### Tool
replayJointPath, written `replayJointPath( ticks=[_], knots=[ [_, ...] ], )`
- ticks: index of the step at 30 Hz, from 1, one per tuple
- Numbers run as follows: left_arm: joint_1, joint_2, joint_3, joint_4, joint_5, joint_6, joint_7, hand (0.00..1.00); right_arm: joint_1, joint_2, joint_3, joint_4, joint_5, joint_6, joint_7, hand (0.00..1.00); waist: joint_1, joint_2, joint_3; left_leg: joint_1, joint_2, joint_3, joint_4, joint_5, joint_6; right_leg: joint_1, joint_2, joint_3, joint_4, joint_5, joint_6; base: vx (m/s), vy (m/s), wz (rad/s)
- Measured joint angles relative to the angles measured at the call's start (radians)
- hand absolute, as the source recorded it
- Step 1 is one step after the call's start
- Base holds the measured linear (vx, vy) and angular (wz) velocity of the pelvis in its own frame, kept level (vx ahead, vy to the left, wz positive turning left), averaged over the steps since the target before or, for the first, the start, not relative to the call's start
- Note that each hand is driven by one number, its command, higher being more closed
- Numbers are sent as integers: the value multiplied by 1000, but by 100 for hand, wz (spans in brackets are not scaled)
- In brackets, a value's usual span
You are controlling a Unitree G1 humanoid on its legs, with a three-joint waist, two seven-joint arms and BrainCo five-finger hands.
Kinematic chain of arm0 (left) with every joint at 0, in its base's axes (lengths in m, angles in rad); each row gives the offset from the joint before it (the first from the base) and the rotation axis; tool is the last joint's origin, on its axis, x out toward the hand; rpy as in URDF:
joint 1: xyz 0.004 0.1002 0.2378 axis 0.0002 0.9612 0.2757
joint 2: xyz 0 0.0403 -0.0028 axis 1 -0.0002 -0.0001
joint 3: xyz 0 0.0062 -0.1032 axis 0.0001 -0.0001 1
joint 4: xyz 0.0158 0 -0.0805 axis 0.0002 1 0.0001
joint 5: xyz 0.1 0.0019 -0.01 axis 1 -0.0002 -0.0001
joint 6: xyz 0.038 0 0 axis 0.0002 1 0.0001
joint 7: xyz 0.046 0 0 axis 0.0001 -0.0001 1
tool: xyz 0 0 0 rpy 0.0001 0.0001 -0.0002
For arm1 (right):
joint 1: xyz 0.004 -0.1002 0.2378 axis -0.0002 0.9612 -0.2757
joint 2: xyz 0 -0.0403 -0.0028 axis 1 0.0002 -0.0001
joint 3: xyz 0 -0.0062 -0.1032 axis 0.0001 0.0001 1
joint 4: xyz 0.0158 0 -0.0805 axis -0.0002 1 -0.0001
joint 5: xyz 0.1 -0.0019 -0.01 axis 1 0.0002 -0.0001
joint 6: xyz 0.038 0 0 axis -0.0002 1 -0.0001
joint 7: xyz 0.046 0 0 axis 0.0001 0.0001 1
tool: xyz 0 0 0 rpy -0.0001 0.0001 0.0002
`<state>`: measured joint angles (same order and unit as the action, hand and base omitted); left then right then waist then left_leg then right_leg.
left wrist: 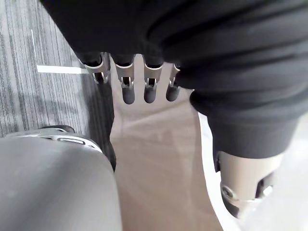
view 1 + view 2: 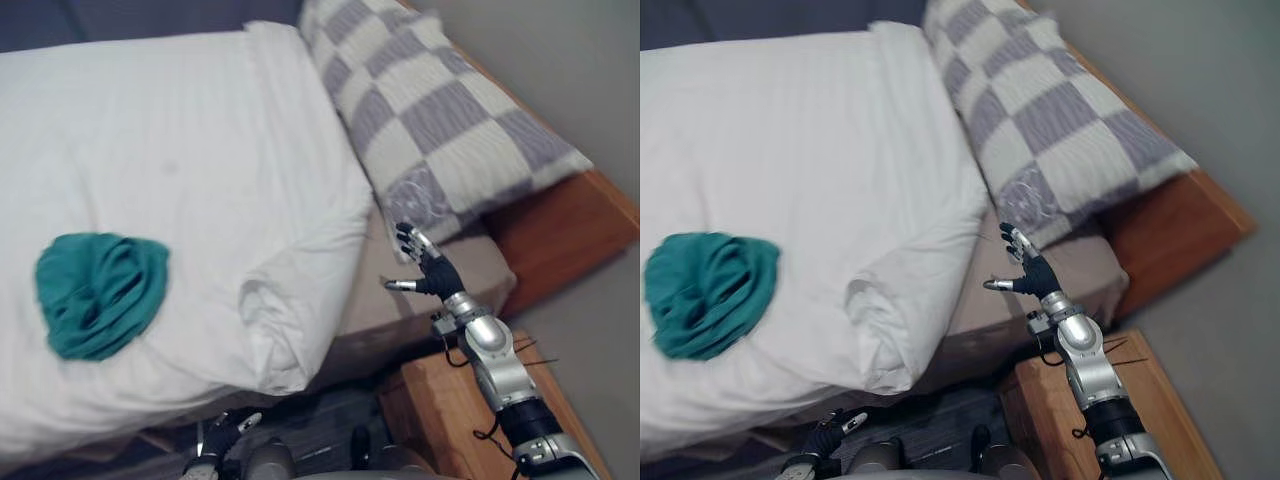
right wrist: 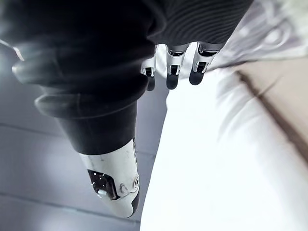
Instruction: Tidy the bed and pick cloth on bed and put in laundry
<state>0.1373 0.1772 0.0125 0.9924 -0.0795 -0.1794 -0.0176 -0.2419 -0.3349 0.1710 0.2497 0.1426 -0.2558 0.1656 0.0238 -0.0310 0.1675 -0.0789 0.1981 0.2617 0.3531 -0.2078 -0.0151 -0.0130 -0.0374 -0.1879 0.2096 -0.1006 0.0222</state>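
- While the teal cloth (image 2: 100,293) lies crumpled in a soft heap on the white duvet (image 2: 200,150), neither hand touches it. It sits near the bed's long edge closest to the robot, well apart from the pillow.
- Right hand (image 2: 432,268): raised beside the bed's head-end corner, fingers (image 3: 172,77) straight and spread, grasping nothing. It sits just below the pillow's lower corner and in front of the bare mattress sheet.
- Left hand (image 2: 220,436): low by the bed's near edge, under the overhang of the duvet. Its fingers (image 1: 127,84) hang straight and relaxed, empty, over grey striped carpet (image 1: 29,72).
- Between the right hand and the cloth, the duvet's corner (image 2: 275,310) is bunched into a thick rolled fold. The rest of the duvet is smooth with faint woven stripes.
- A plump pillow (image 2: 440,110) in grey-and-cream checks runs along the head of the bed, its lower end overlapping the tan fitted sheet (image 2: 480,270).
- A reddish wooden bed frame (image 2: 560,225) rims the head end.
- A wooden bedside table (image 2: 440,410) stands just beside that corner, under the right forearm.
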Motion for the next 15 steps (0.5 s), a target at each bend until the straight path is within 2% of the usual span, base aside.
replayJointPath(
  ticks=[2,4,7,12,15],
  knots=[
    [1,-2,-1,-1,27,2,4,0,-9,2,9,0,-34,10,-14,0,21,2,1,2,-3,22,-11,7,-1,2,-26,-38,23,-18,12,-57,27,88],
    [6,-5,-1,-1,59,6,13,0,-20,2,15,3,-81,30,-25,0,20,3,2,9,-38,31,-73,53,-17,6,-73,-86,36,-31,31,-33,75,89],
    [15,-7,-3,-1,64,9,15,0,-91,6,44,25,-117,49,-36,0,20,10,11,-2,-90,10,-154,113,-9,-26,-108,-101,34,-22,36,-42,98,37],
    [-85,14,-12,-22,51,7,-5,0,-331,11,44,127,-141,67,-78,0,22,26,124,-82,-123,-25,-200,193,14,-107,-124,-141,36,12,32,-62,43,32],
    [-151,22,-28,-55,41,-4,-10,0,-440,10,46,200,-167,71,-91,0,26,43,199,-140,-131,-46,-206,226,14,-165,-131,-151,54,16,26,-54,20,30]
  ],
)
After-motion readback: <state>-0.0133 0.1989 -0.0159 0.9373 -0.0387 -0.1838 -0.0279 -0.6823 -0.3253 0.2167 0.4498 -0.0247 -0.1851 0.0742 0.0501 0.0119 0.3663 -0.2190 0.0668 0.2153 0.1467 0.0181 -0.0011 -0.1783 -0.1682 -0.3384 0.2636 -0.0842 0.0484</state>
